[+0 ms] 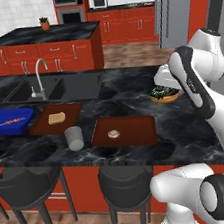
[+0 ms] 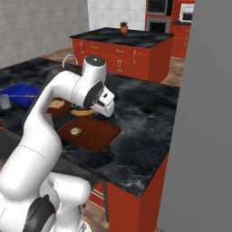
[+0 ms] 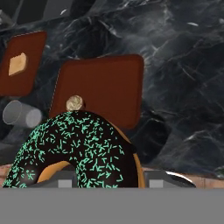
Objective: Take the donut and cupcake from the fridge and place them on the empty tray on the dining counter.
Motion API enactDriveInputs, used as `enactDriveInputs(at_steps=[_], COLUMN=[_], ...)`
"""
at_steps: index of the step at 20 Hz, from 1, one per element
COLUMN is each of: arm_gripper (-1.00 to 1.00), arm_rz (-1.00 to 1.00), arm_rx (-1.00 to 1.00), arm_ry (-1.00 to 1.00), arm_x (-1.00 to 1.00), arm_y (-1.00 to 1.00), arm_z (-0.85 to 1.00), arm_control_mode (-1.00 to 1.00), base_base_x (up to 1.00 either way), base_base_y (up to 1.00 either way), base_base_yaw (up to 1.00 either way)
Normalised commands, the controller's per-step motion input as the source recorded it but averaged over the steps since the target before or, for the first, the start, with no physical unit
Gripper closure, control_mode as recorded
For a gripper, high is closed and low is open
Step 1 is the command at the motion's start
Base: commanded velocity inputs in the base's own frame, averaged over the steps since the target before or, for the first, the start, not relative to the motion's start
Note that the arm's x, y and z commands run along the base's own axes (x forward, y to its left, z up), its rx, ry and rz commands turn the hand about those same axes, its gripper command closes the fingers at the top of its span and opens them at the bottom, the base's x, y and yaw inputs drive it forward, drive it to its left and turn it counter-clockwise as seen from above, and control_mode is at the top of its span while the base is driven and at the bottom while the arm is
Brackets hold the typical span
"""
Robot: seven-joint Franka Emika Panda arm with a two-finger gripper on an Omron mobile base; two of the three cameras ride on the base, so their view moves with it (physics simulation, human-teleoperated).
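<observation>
My gripper (image 2: pixel 87 108) is shut on the donut (image 3: pixel 78 146), a tan ring with dark icing and teal sprinkles. It holds the donut (image 1: pixel 164 93) above the dining counter (image 1: pixel 131 93), to the right of the tray (image 1: pixel 134 131). The plain red-brown tray (image 3: pixel 113 78) lies flat near the counter's front edge. On its left half sits the tiny cupcake (image 1: pixel 113 133), seen in the hand view as the cupcake (image 3: pixel 75 103) just beyond the donut. In the right base view the donut (image 2: pixel 80 111) hangs behind the tray (image 2: pixel 97 133) and cupcake (image 2: pixel 75 131). The grey fridge (image 1: pixel 175 9) stands at the far right.
A like tray with a bread slice (image 1: pixel 57 117) lies left of the plain tray, with a blue tray (image 1: pixel 9 121) further left. A grey cup (image 1: pixel 74 138) stands between the trays, and a sink (image 1: pixel 55 88) lies behind. Two dark stools (image 1: pixel 126 182) stand below the counter's front.
</observation>
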Motion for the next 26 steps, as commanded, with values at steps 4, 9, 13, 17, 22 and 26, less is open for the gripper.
enactDriveInputs(at_steps=[4,9,13,17,22,26], arm_gripper=[1.00,1.00,1.00,1.00,1.00,1.00], arm_rz=[0.00,0.00,0.00,-0.02,-0.04,0.00], arm_rx=[0.00,0.00,0.00,0.00,0.00,0.00], arm_ry=[0.00,-0.02,-0.05,-0.02,0.00,0.00], arm_x=[0.55,0.41,0.18,0.09,0.24,0.27], arm_y=[0.01,0.01,0.01,0.19,0.16,0.00], arm_z=[-0.58,-0.56,-0.44,-0.48,-0.46,-0.36], arm_control_mode=[-1.00,-1.00,-1.00,-1.00,-1.00,-1.00], base_base_x=[0.00,0.00,0.00,0.00,0.00,0.00], base_base_y=[0.00,0.00,0.00,0.00,0.00,0.00], base_base_yaw=[0.00,0.00,0.00,0.00,0.00,0.00])
